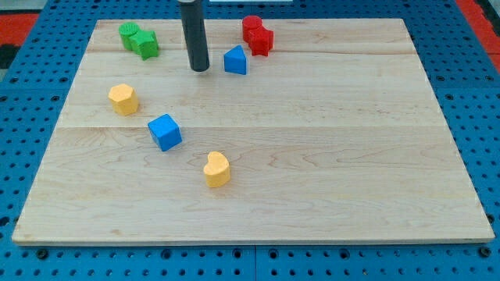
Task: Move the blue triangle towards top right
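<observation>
Red block (257, 35) sits just above-right of blue triangle (236, 61); my tip (199, 69) left.

The wooden surface (328, 156) carries eight blocks. Blue triangle (236, 61): just beside my tip (199, 69), on the view's right. Red blocks (257, 35): beyond it. Green blocks (139, 40): upper left of my tip. Yellow block (123, 99), blue cube (165, 132), yellow heart-like block (217, 169): below it.
</observation>
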Controlling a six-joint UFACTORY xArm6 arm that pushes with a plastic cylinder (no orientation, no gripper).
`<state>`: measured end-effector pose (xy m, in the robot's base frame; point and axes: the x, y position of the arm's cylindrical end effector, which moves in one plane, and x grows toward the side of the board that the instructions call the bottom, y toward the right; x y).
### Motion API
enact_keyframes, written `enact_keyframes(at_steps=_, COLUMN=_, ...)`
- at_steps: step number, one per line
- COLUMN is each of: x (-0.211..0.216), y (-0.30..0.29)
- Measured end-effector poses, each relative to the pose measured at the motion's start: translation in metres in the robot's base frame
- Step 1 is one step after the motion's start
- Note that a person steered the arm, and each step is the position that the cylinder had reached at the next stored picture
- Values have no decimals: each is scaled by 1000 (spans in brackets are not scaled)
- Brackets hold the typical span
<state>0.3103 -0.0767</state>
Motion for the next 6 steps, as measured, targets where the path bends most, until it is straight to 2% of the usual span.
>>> enact_keyframes(at_steps=2, x=1, y=51)
enact_keyframes(at_steps=4, x=1, y=69)
enact_keyframes(at_steps=6, x=-7, y=37)
